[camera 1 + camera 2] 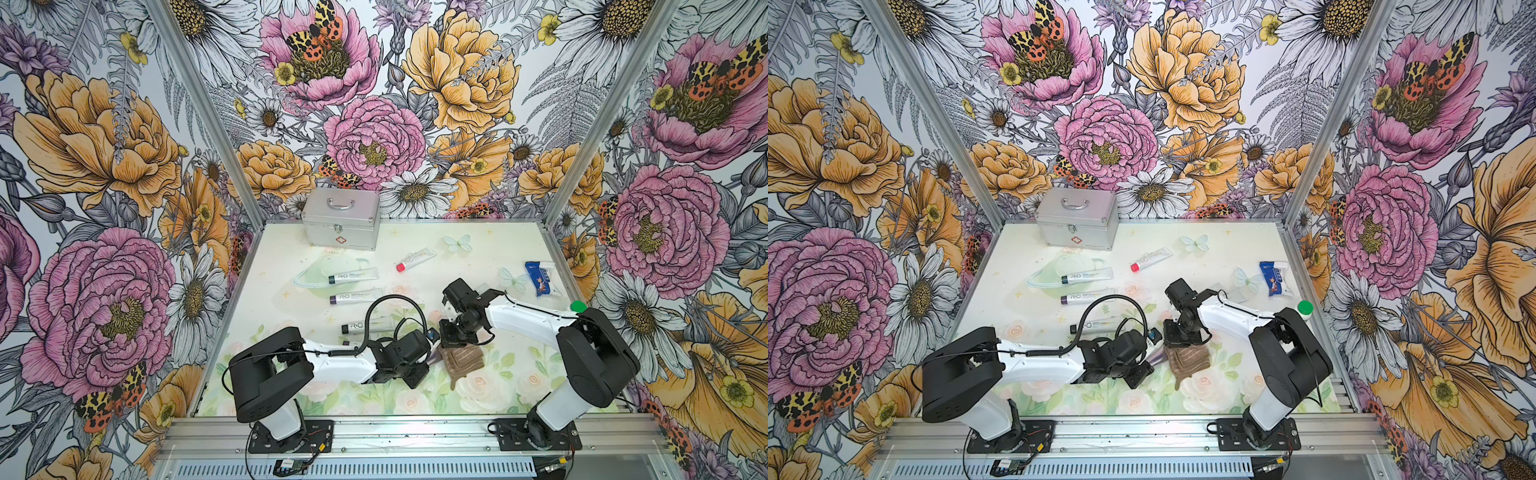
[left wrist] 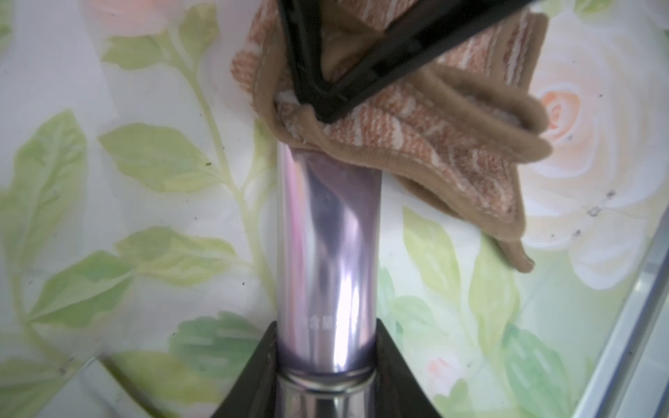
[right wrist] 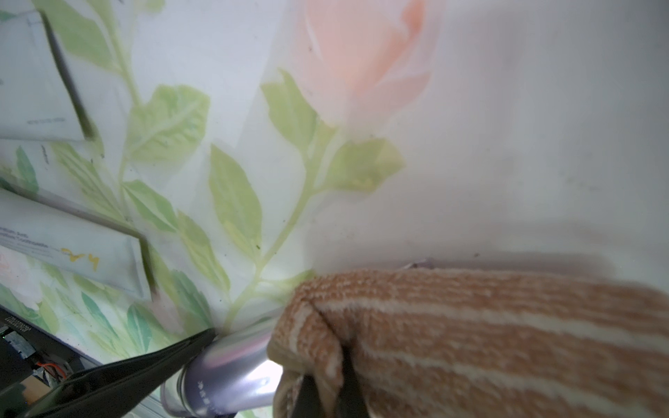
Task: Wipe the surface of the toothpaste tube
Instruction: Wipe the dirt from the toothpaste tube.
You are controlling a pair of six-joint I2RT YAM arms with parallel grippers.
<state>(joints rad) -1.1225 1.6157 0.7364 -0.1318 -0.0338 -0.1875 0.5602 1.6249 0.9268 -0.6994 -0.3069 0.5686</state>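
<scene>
Your left hand (image 2: 327, 336) pinched the tube (image 2: 327, 235) by its cap end, low centre in both top views. Beyond, your right hand (image 3: 325, 394) pinched the cloth (image 2: 434, 144) over its far end: mid-wipe, I judged. The next move called for drawing the cloth along the barrel.

The desk (image 1: 478, 253) is covered with a pale floral print. A silver case (image 1: 340, 218) is set at its back left. A red-capped tube (image 1: 415, 260) is laid near the middle, a blue packet (image 1: 540, 277) towards the right, and a dark-capped tube (image 1: 356, 296) left of centre.
</scene>
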